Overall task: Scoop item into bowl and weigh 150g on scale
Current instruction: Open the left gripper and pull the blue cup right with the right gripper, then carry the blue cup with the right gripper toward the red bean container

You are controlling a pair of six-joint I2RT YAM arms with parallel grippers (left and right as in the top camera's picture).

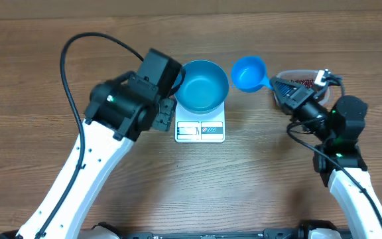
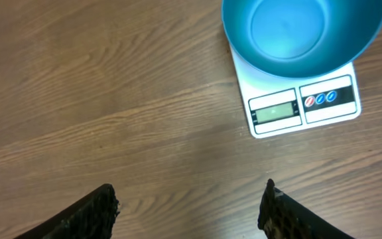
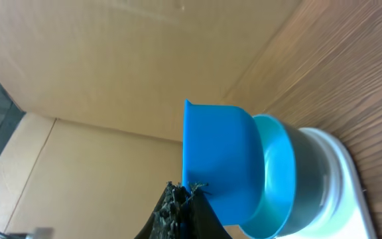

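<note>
- At my right side, the right tool (image 1: 276, 85) is clamped shut on the handle of the small blue scoop (image 1: 249, 73), whose cup points away from the tool toward the middle of the worktop (image 1: 257, 179).
- From above, the scoop's cup faces up and shows plain blue inside.
- Right behind that tool, and partly hidden by it, sits a clear plastic tub (image 1: 289, 74) with the dark red-brown beans (image 1: 304, 82) lying in it.
- Just left of the scoop, with a narrow gap between them, the deep blue bowl (image 1: 203, 87) stands on the white scale (image 1: 201, 131). The bowl's inside is plain blue.
- One edge of the scale juts out from under the bowl on my side, carrying the small display (image 2: 276, 113) and the round buttons (image 2: 320, 98).
- My left tool (image 2: 188, 214) is open, its dark fingers (image 2: 91, 216) wide apart over bare wood and holding nothing.
- Seen from above, my left wrist hangs beside the bowl's left rim and covers a little of it; I cannot tell whether they touch.
</note>
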